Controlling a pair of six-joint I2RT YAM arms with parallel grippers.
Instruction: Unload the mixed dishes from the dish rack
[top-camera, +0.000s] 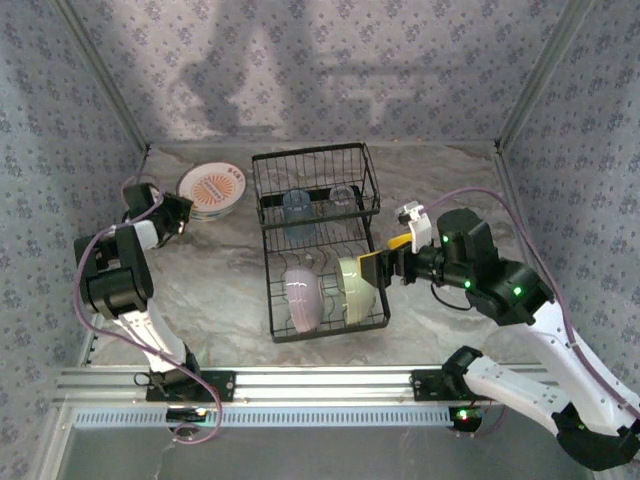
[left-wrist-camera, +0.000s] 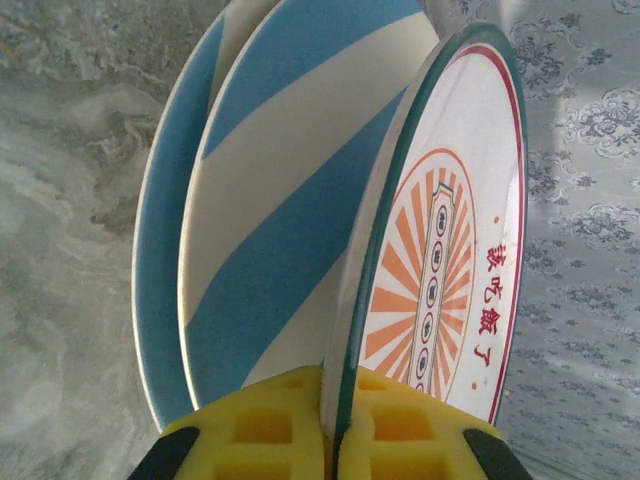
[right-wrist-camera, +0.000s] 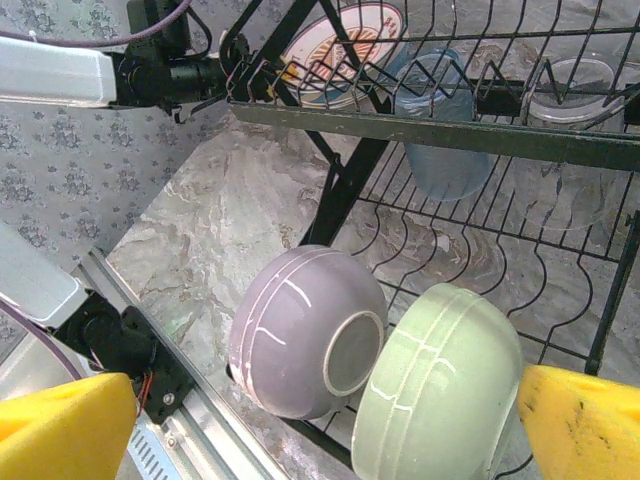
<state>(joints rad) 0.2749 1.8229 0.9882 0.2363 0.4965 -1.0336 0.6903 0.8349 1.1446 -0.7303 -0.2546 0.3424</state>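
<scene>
Two dishes stand on edge at the dish rack's (right-wrist-camera: 450, 133) six-o'clock end: ribbed lavender bowl (right-wrist-camera: 305, 335), pale green bowl (right-wrist-camera: 435, 385); right gripper (top-camera: 372, 270) spread wide. At ten o'clock, left gripper (left-wrist-camera: 335, 430) pinches orange-sunburst plate (left-wrist-camera: 440, 290).

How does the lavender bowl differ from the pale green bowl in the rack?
The lavender bowl stands left of the pale green bowl. The lavender bowl turns its foot ring to the right wrist camera; the pale green bowl shows its side. Both stand on edge in the dish rack.
</scene>
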